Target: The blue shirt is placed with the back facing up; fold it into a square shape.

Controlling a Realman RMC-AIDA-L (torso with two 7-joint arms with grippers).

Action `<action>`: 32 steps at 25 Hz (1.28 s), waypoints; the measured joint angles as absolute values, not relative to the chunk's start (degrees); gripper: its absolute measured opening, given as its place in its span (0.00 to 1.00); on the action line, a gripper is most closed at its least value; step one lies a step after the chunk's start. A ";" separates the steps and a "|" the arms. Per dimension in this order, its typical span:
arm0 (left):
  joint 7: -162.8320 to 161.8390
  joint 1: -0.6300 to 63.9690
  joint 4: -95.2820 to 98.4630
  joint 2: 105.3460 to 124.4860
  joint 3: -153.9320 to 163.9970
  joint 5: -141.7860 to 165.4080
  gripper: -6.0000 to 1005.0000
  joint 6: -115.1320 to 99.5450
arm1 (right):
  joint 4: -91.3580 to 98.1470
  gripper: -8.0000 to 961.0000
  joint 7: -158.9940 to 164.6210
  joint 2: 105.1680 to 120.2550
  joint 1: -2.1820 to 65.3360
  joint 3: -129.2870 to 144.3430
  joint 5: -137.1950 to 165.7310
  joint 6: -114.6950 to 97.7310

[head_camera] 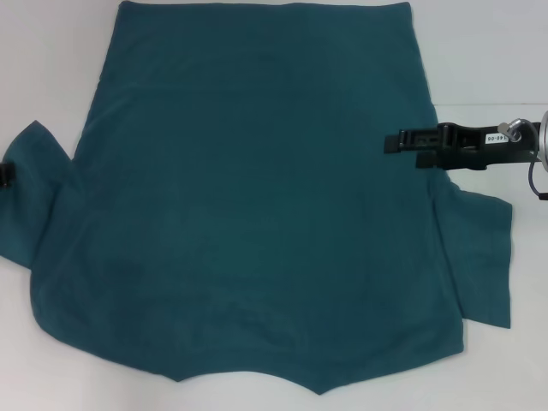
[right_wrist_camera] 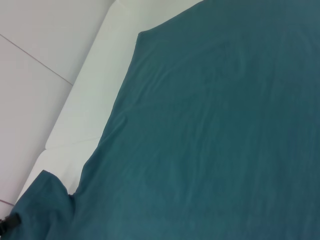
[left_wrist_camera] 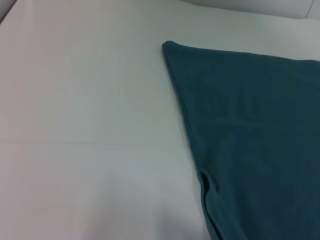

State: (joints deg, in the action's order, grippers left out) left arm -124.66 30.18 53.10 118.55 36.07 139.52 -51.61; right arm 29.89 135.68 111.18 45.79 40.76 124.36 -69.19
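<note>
One blue shirt (head_camera: pixel 257 214) lies spread flat on the white surface (head_camera: pixel 51 68), plain side up, hem at the far side and collar nearest the robot. The right gripper (head_camera: pixel 396 142) reaches in from the right over the shirt's right edge, above the right sleeve (head_camera: pixel 484 257); its black fingers (head_camera: pixel 415 137) hold no cloth, though how far apart they are cannot be told. The left gripper (head_camera: pixel 5 174) shows only as a dark sliver at the left sleeve's (head_camera: pixel 34 197) outer edge; its fingers' state cannot be told.

blue shirt (head_camera: pixel 257 205) far hem: just inside head view's top edge
left gripper (head_camera: pixel 5 174): mostly out of frame, fingers unseen
</note>
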 joint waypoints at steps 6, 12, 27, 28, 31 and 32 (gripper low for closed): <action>-125.02 31.80 53.15 118.20 36.41 143.38 0.04 -51.84 | 29.99 0.92 135.70 111.18 45.79 40.78 124.36 -69.20; -125.16 32.40 53.96 117.82 36.64 144.28 0.05 -52.67 | 29.99 0.92 135.69 111.18 45.79 40.78 124.37 -69.32; -136.24 33.63 69.48 120.96 43.42 156.73 0.06 -62.97 | 29.67 0.92 135.33 111.18 45.79 40.78 124.37 -69.01; -136.54 33.74 69.52 120.97 43.54 156.90 0.06 -63.06 | 29.65 0.92 135.31 111.18 45.79 40.78 124.37 -69.00; -137.78 34.01 69.76 121.12 44.33 156.99 0.07 -63.48 | 29.66 0.92 135.34 111.18 45.79 40.78 124.37 -68.97; -138.38 34.14 69.82 121.21 44.65 157.00 0.07 -63.79 | 29.67 0.92 135.36 111.17 45.79 40.78 124.37 -68.96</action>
